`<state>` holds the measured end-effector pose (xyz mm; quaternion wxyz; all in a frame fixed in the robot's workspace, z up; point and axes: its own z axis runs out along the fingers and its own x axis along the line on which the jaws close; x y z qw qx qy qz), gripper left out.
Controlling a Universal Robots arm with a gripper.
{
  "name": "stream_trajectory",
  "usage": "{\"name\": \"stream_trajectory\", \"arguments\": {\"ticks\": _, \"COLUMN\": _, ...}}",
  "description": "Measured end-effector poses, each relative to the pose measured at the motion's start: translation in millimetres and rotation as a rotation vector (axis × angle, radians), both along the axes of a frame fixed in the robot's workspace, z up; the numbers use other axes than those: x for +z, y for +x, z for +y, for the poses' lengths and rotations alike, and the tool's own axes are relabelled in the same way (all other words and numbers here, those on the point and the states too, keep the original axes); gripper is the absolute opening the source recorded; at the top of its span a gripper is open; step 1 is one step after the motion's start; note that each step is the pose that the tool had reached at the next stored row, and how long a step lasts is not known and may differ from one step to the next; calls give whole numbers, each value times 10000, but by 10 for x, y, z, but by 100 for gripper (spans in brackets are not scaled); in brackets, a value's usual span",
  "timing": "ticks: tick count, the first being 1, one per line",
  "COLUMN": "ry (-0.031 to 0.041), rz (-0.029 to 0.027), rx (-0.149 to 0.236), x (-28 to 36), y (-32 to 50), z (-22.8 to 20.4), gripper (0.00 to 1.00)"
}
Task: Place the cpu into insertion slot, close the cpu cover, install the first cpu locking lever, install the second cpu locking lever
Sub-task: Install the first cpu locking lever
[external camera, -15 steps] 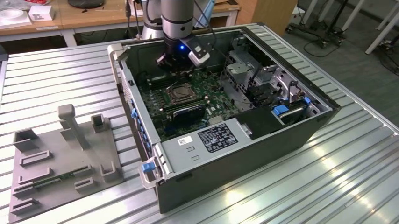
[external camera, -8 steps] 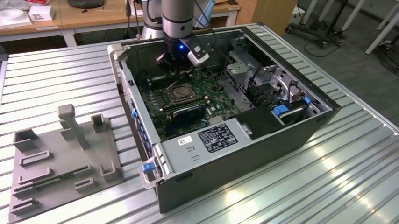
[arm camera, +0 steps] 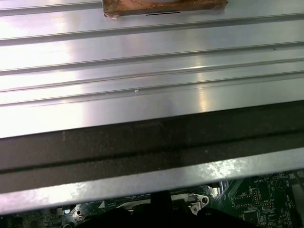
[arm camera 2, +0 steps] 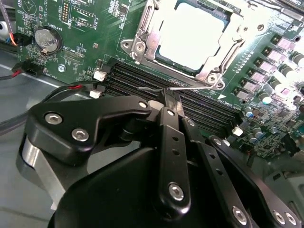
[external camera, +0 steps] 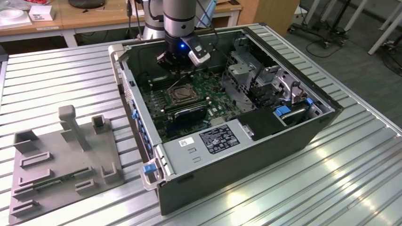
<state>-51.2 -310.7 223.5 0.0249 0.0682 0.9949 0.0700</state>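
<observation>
The cpu lies flat in the insertion slot, its silver top showing through the window of the cpu cover. The cover lies down over the chip. A thin wire locking lever stands raised from the slot's corner, slanting over the memory slots. In the second wrist view my gripper is shut, its fingertips together and right at this lever; I cannot tell whether they touch it. In the exterior view the gripper hangs inside the open computer case, just behind the slot. The first wrist view catches a corner of the socket frame.
Black memory slots and a coin battery lie close to the gripper. The case walls and a metal drive cage hem in the board. A grey fixture plate stands on the slatted table at the exterior view's left.
</observation>
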Motion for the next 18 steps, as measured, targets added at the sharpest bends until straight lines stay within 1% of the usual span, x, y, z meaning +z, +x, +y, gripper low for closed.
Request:
{"name": "stream_trajectory", "arguments": {"ticks": 5, "ry": 0, "rz": 3, "rx": 0, "x": 0, "y": 0, "z": 0, "gripper": 11}}
{"name": "stream_trajectory", "arguments": {"ticks": 6, "ry": -1, "rz": 11, "rx": 0, "x": 0, "y": 0, "z": 0, "gripper": 11}}
{"name": "stream_trajectory", "arguments": {"ticks": 7, "ry": 9, "rz": 95, "rx": 3, "x": -1, "y": 5, "z": 0, "gripper": 11}}
{"name": "stream_trajectory", "arguments": {"ticks": 8, "ry": 28, "rz": 241, "rx": 2, "x": -2, "y": 10, "z": 0, "gripper": 11}}
{"name": "stream_trajectory", "arguments": {"ticks": 9, "ry": 49, "rz": 374, "rx": -1, "x": -3, "y": 14, "z": 0, "gripper": 11}}
{"name": "stream_trajectory", "arguments": {"ticks": 10, "ry": 59, "rz": 466, "rx": 0, "x": -2, "y": 16, "z": 0, "gripper": 11}}
{"name": "stream_trajectory", "arguments": {"ticks": 16, "ry": 60, "rz": 478, "rx": 0, "x": 1, "y": 17, "z": 0, "gripper": 11}}
{"name": "stream_trajectory", "arguments": {"ticks": 18, "ry": 71, "rz": 487, "rx": 1, "x": 26, "y": 17, "z": 0, "gripper": 11}}
